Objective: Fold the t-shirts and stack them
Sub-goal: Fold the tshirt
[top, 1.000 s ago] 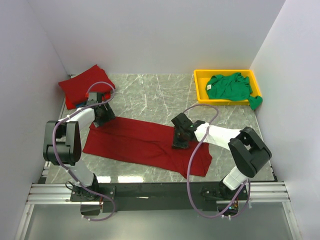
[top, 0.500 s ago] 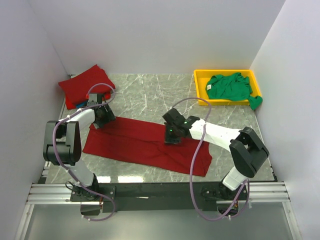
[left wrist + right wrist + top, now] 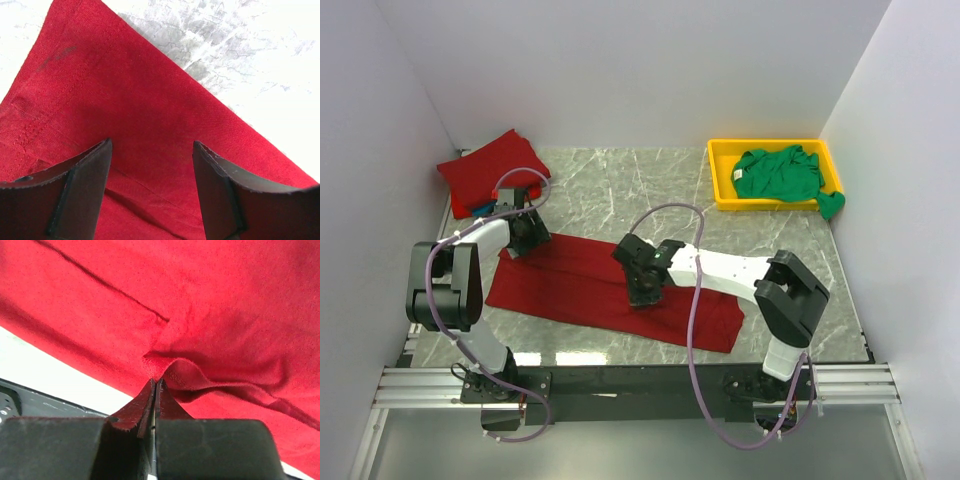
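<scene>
A dark red t-shirt (image 3: 570, 280) lies spread as a long band across the near half of the marble table. My left gripper (image 3: 525, 232) hovers open over the shirt's far left corner; in the left wrist view its gripper (image 3: 150, 150) has only flat red cloth (image 3: 150, 90) between the fingers. My right gripper (image 3: 642, 290) is down on the middle of the shirt. In the right wrist view that gripper (image 3: 155, 381) is shut, pinching a raised ridge of hem (image 3: 170, 365). Folded red t-shirts (image 3: 490, 170) are piled at the back left. A green t-shirt (image 3: 780, 172) lies crumpled.
The green shirt sits in a yellow tray (image 3: 720, 150) at the back right, one sleeve hanging over its right rim. White walls enclose the table on three sides. A bit of blue cloth (image 3: 485, 208) shows under the red pile.
My right gripper has shut and slid leftward from the shirt's right part to its middle. The left gripper has stayed open over the far left corner.
</scene>
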Action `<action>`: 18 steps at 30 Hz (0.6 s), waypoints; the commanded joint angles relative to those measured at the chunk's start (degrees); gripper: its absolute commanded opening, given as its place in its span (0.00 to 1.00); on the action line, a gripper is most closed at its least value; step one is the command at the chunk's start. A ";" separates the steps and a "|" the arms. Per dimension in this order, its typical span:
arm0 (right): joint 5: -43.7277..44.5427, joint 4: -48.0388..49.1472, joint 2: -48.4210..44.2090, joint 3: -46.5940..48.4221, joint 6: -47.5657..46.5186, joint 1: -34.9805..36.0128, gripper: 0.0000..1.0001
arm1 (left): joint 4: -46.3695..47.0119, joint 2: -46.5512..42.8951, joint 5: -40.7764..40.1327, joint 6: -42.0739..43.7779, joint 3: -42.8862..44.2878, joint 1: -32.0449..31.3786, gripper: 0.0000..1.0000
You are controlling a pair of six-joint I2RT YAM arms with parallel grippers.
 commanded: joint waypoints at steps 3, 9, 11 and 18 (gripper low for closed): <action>2.34 -3.33 -1.99 1.23 2.28 2.91 0.01 | 0.78 -1.87 0.06 0.43 -1.89 0.09 0.71; 3.22 -3.86 -4.70 2.90 2.10 6.96 0.32 | 0.95 -2.31 0.15 0.43 -2.59 0.09 0.71; 3.30 -2.37 -7.51 1.94 2.28 6.79 0.40 | 0.95 -2.31 0.15 0.52 -2.60 0.09 0.71; 7.08 0.01 -13.06 -1.58 1.84 1.27 0.55 | 0.51 -1.70 0.24 0.70 -1.81 0.09 0.71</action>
